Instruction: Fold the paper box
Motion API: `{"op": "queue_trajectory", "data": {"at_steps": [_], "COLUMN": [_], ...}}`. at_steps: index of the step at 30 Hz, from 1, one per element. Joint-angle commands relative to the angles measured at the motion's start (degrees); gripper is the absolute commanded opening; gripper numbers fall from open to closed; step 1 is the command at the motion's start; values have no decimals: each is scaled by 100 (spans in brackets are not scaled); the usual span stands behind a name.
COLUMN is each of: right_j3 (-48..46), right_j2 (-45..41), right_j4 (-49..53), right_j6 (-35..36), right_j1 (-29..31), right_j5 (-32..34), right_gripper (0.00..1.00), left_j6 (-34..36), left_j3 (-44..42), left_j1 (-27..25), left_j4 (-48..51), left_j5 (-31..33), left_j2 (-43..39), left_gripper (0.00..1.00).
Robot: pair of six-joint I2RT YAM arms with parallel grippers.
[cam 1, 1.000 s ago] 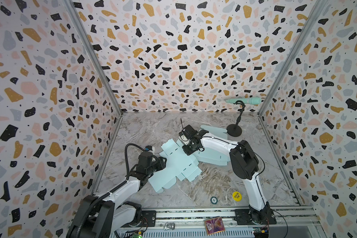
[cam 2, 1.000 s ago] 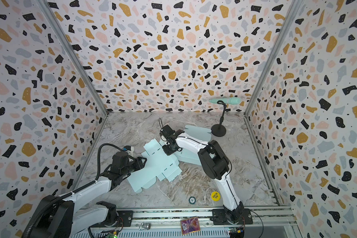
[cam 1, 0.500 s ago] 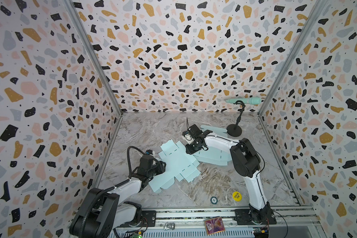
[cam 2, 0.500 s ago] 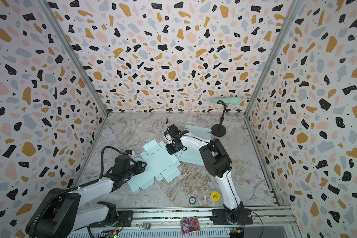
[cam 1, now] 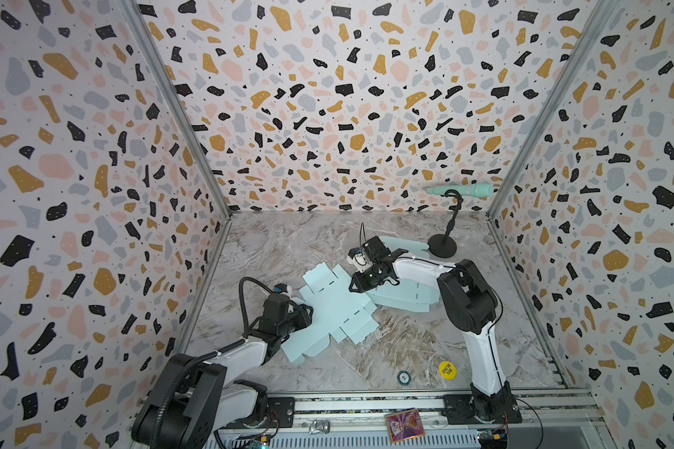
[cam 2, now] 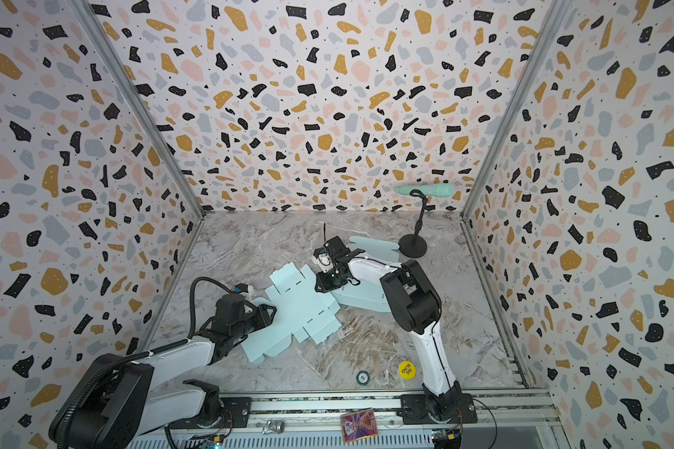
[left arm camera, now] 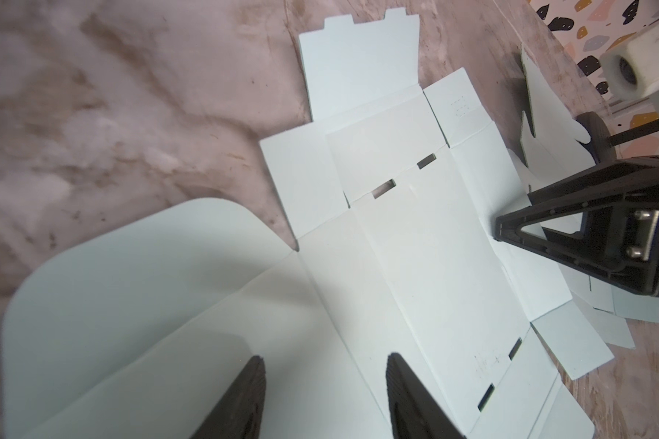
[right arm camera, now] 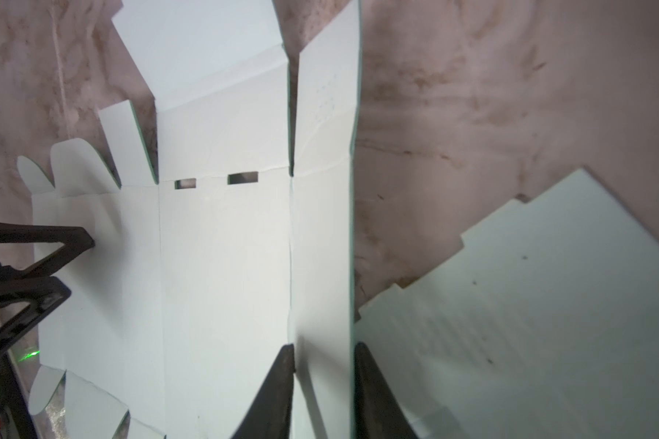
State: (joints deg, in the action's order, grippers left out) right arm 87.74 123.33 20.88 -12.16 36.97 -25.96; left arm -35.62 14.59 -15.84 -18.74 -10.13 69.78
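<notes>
Straddling paper box flap (right arm camera: 322,228), right hand (right arm camera: 324,346) ajar

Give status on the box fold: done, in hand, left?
Done: no fold is set; the paper box lies as a flat blank, one edge over the spare blanks. In hand: the right hand straddles a side flap that looks slightly raised; the left hand sits open over the opposite end. Left: all walls, tabs and the lid.
</notes>
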Motion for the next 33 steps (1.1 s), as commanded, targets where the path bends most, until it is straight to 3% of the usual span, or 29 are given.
{"op": "queue_trajectory", "data": {"at_steps": [1,11,14,18,22,25,33], "right_j3": [-75,-85,86,531,563,162,-690], "right_j2": [-400,-725,-836,-828,-849,-1142,-1877], "right_j4": [-58,112,432,1102,1255,863,-19], "right_j6": [-54,112,305,756,1079,1228,1804], "right_j1": [-34,119,336,927,1451,1547,1475], "right_j5": [-153,238,916,2575,3687,3764,3615], "right_gripper": [24,9,4,3,1,0,0], "left_j6": [-53,-38,-59,-169,-192,-259,-479], "left_j3": [-110,-100,1,217,555,779,1293], "left_j1": [10,11,11,10,31,122,473], "left_j4": [-60,33,183,239,261,-24,-838], "left_j5": [10,-82,-213,-439,-577,-753,-1127], "left_j2": [5,-195,-561,-1105,-1096,-720,408], "left_gripper": [54,53,51,33,11,0,0]}}
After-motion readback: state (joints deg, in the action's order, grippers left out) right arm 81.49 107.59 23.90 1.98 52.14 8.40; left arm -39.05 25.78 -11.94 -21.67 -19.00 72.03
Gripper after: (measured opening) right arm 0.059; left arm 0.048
